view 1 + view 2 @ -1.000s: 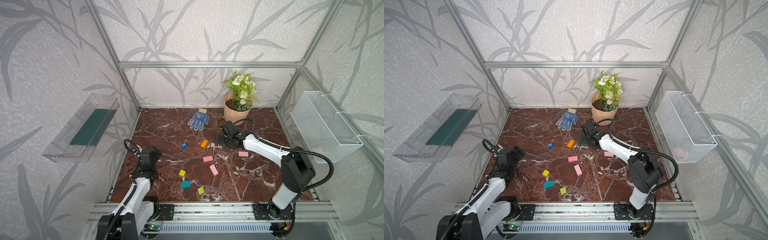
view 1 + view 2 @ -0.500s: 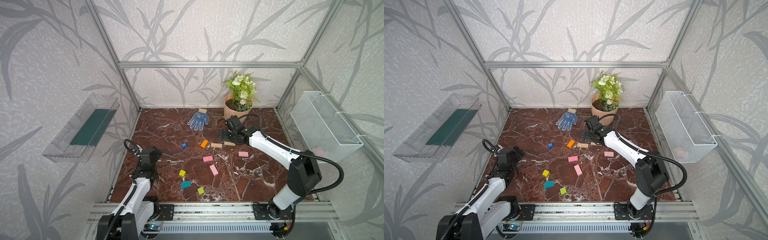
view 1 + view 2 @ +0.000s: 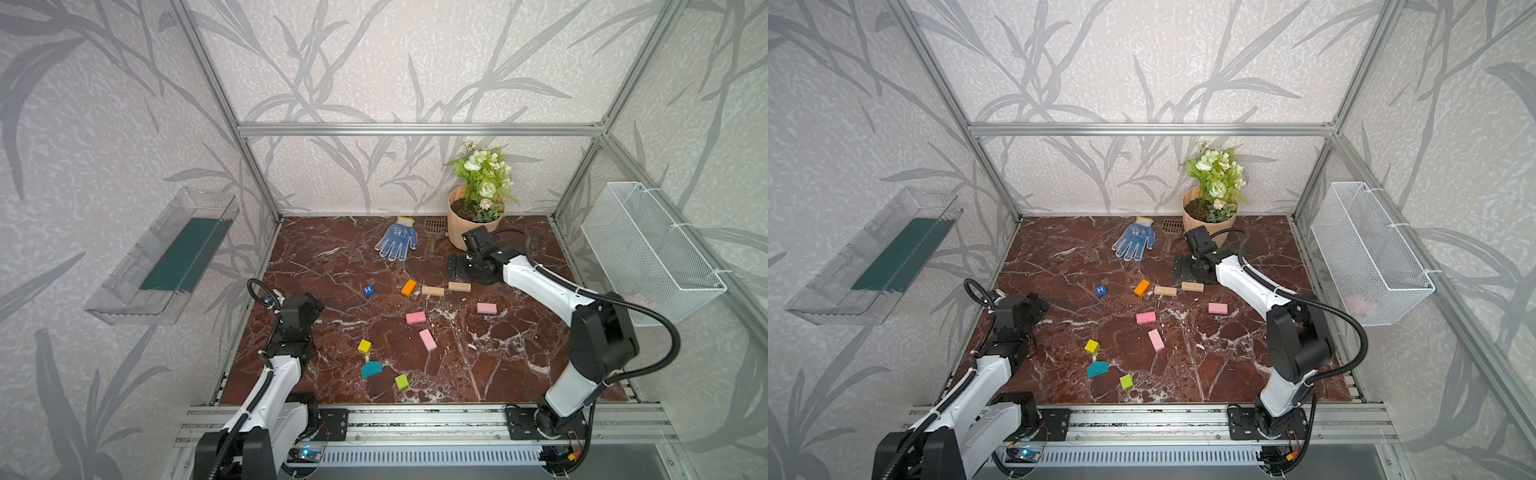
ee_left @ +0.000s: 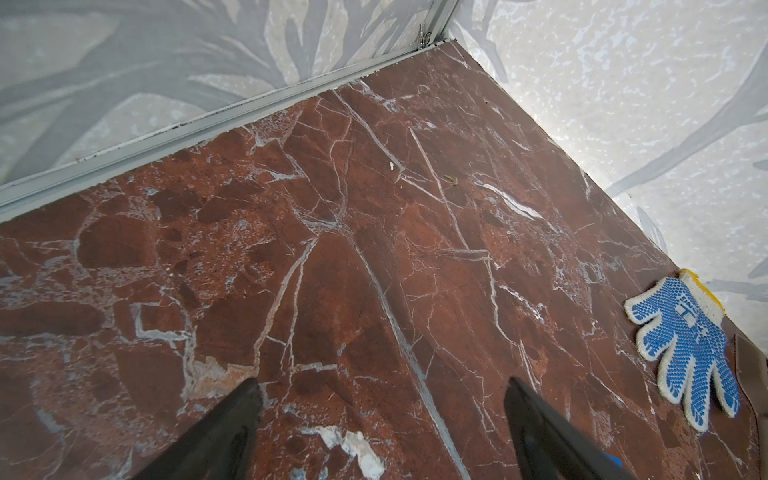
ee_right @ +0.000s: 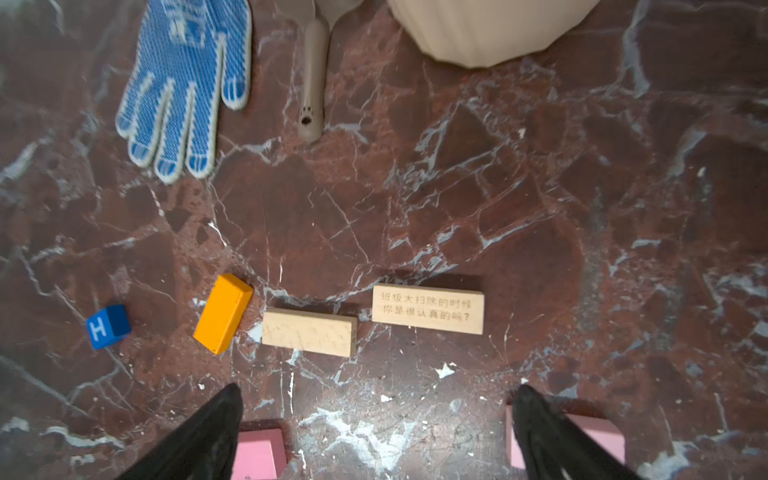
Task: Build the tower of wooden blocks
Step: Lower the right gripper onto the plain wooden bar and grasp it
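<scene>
Right hand (image 5: 378, 388) has left the tan blocks (image 5: 309, 332); spread wide.

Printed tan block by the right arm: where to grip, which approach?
I'd take the printed tan block across its two long sides at mid-length, coming straight down from above. It lies flat on its wide face with both long sides free; the plain tan block sits just off one short end. The open right gripper is nearest.

glove (image 3: 397, 243) left of scoop (image 3: 434, 232) | flowerpot (image 3: 458, 233) right | wood blocks (image 3: 416, 317) in front
</scene>
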### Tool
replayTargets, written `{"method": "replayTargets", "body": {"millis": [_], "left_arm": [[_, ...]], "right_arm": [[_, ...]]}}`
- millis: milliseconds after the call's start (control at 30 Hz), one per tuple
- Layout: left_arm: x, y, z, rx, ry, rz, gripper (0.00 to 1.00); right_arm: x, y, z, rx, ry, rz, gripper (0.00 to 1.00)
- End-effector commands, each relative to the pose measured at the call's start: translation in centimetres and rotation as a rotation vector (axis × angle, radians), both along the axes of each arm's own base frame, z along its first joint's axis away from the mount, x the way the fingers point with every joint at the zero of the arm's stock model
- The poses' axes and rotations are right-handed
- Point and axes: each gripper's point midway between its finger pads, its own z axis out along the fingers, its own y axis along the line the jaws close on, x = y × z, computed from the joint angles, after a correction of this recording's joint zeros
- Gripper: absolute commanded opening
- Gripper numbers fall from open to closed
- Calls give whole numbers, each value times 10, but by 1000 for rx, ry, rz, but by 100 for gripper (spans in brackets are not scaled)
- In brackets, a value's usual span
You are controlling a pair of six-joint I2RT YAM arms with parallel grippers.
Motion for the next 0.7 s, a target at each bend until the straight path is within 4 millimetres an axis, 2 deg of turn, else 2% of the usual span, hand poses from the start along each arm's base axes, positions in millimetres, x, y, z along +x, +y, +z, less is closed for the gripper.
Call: {"method": "replayTargets", "body": {"millis": [0, 133, 467, 667], "left_arm": [[0, 3, 5, 3, -16, 23, 93], [-1, 3, 5, 4, -15, 24, 93], [0, 3, 5, 4, -14, 23, 93], [-1, 3, 4, 3, -14, 23, 93]], "right_arm": [[-17, 23, -22, -78, 101, 55, 99], [-17, 42, -34, -139, 135, 58, 97], [-8, 57, -66, -202, 223, -16, 93], [-4, 61, -77, -210, 248, -31, 92]]}}
